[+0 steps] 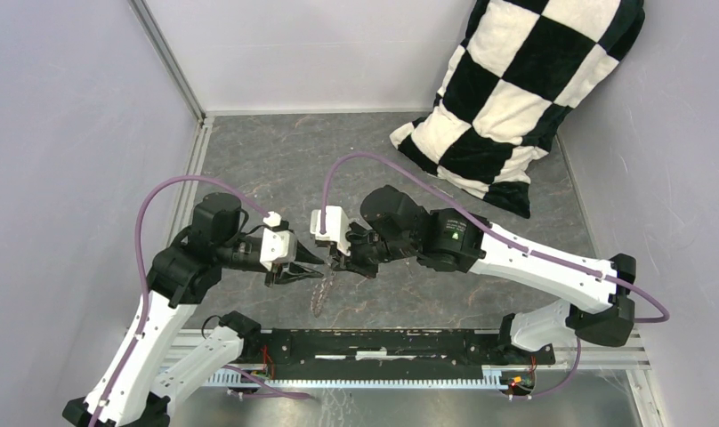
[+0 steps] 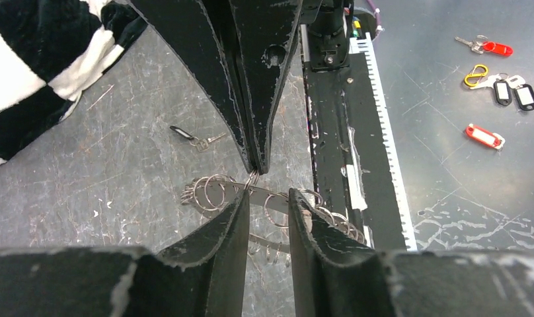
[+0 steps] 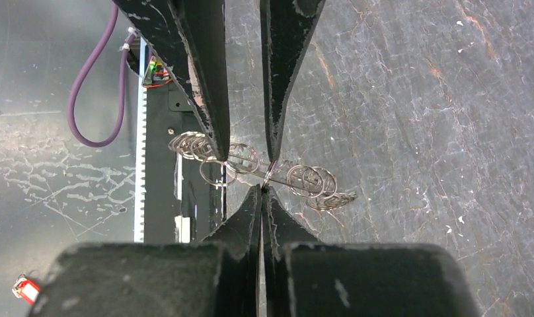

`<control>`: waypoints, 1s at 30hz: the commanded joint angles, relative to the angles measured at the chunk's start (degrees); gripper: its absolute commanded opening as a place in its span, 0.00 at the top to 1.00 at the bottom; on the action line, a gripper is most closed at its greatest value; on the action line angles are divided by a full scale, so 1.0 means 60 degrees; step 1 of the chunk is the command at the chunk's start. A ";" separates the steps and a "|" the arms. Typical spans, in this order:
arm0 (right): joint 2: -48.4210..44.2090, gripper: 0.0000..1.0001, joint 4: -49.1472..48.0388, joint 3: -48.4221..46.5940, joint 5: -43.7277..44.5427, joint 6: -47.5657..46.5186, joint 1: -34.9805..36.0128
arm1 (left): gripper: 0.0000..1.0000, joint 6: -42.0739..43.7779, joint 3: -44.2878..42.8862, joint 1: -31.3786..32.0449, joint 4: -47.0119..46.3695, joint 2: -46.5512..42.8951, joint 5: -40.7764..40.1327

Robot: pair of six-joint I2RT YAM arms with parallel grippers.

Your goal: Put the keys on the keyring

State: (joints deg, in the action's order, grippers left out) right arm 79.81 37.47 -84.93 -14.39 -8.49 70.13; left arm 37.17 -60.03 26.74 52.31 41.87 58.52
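The keyring (image 2: 277,198) (image 1: 320,294) is a flat metal band strung with many small wire rings, and it hangs in the air between the two grippers. My right gripper (image 3: 263,188) is shut, its tips pinching one small ring of the keyring (image 3: 304,178); in the left wrist view it (image 2: 256,168) comes down from above. My left gripper (image 2: 269,195) faces it with its jaws apart, and the band crosses the gap between them. In the right wrist view the left gripper (image 3: 246,155) straddles a ring. One loose key (image 2: 185,135) with a black head lies on the table beyond.
A black-and-white checked pillow (image 1: 516,98) leans in the far right corner. The black toothed rail (image 2: 337,132) runs along the table's near edge. Past it, on the lower metal surface, lie red key tags (image 2: 484,135), black tags (image 2: 515,92) and a yellow carabiner (image 2: 476,74).
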 commanded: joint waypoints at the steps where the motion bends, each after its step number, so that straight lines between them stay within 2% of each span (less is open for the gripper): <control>1: 0.0042 0.99 -0.0602 -0.0779 -0.0352 -0.0148 0.0042 | 0.64 0.0602 -0.0233 0.0036 0.0174 0.0028 -0.0171; 6: 0.0080 0.99 -0.0584 -0.0816 -0.0341 -0.0179 0.0045 | 0.62 0.0818 -0.0223 0.0028 0.0029 -0.0242 -0.0846; 12: 0.0072 0.99 -0.0606 -0.0846 -0.0364 -0.0178 0.0044 | 0.62 0.0798 0.0050 0.0038 -0.0553 -0.0996 -0.1001; 21: 0.0092 0.99 -0.0868 -0.0839 -0.0748 -0.0014 0.0045 | 0.60 0.0811 0.0277 0.0030 -0.0586 -0.0896 -0.0337; 30: 0.0116 0.99 -0.0938 -0.0802 -0.0874 -0.0059 0.0045 | 0.68 0.1159 -0.0068 0.0029 -0.0288 -0.0569 -0.0489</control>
State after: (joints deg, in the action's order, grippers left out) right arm 80.64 35.92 -86.91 -18.13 -8.86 70.13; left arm 41.34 -58.74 26.76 50.70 38.11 54.54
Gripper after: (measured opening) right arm 0.011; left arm 0.334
